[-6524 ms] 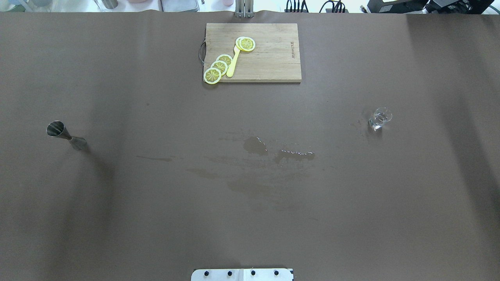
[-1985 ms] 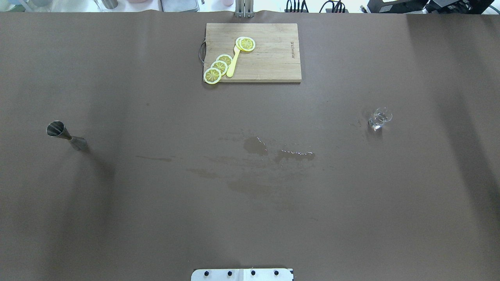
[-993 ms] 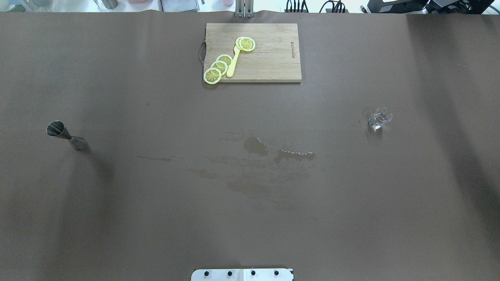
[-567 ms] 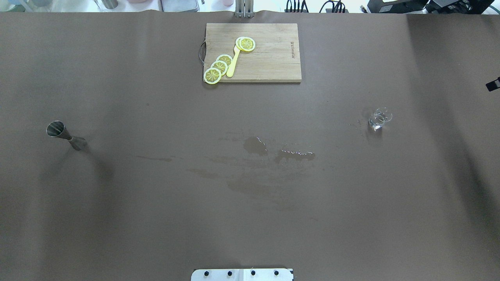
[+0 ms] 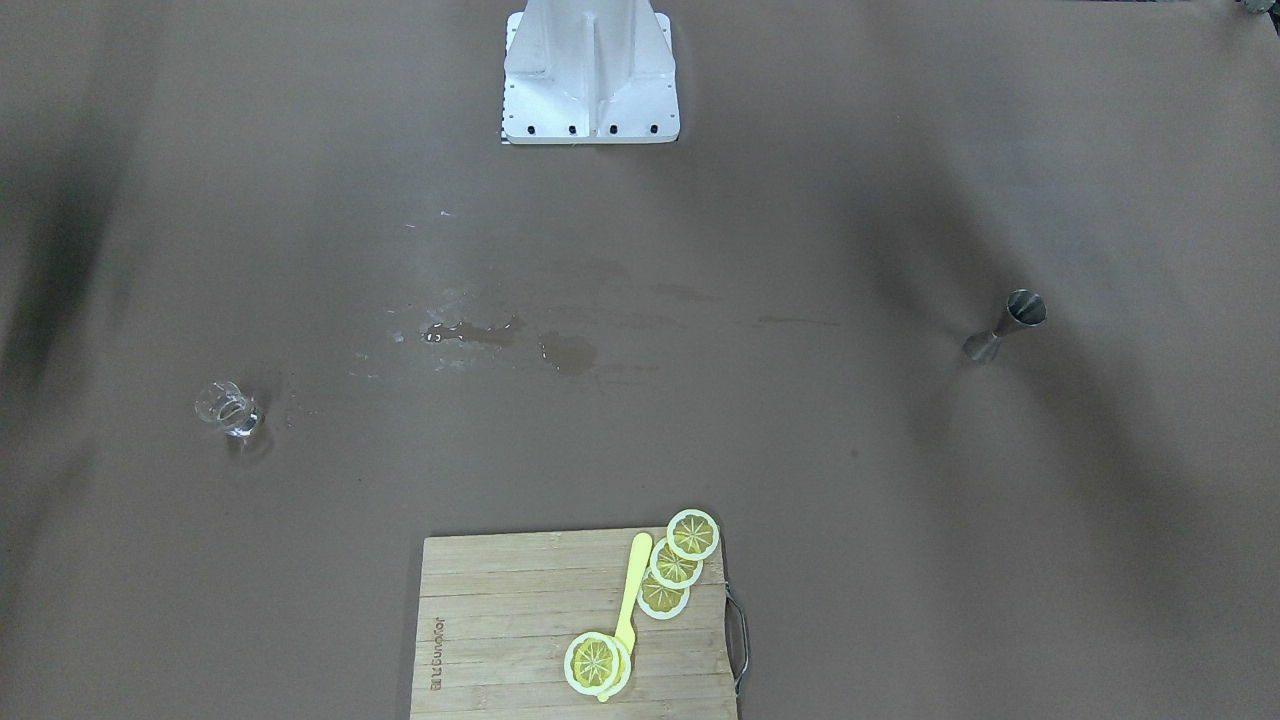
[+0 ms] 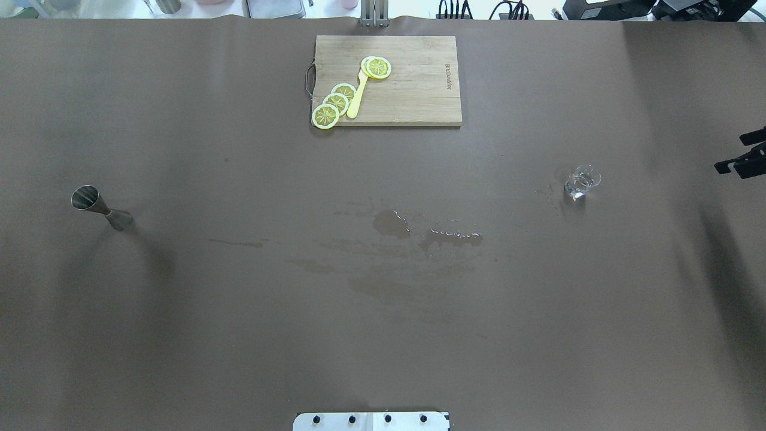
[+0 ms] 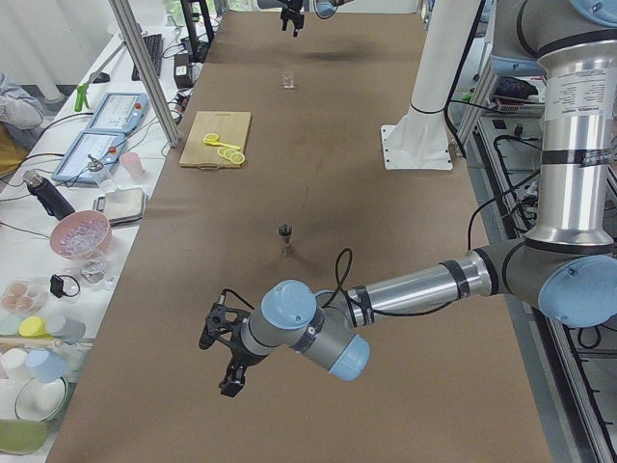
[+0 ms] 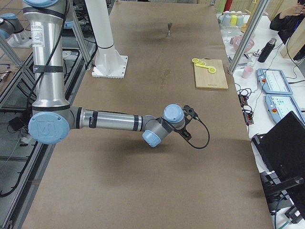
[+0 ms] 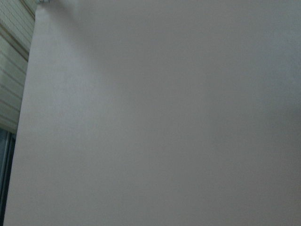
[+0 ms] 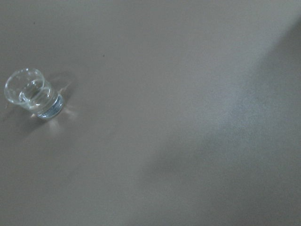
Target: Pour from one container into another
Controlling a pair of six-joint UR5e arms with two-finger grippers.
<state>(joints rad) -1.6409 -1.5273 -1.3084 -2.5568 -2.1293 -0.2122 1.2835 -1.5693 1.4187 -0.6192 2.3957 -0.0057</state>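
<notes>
A steel jigger (image 6: 99, 206) stands upright on the left of the brown table, on the right in the front-facing view (image 5: 1005, 325). Far to the right stands a small clear glass (image 6: 581, 181) with a little clear liquid; the right wrist view has it at upper left (image 10: 33, 94). My right gripper (image 6: 735, 152) pokes in at the right edge, open and empty, well right of the glass. My left gripper (image 7: 224, 357) shows only in the exterior left view, near the table's left end and well short of the jigger (image 7: 284, 236); I cannot tell its state. The left wrist view holds only bare table.
A wooden cutting board (image 6: 419, 90) with lemon slices (image 6: 335, 102) and a yellow utensil (image 6: 357, 99) lies at the far middle. Wet spill patches (image 6: 428, 233) mark the table's centre. The robot's base plate (image 6: 371, 421) sits at the near edge.
My right gripper has come into the overhead view from the right edge and moved further left. The jigger and the glass have not moved.
</notes>
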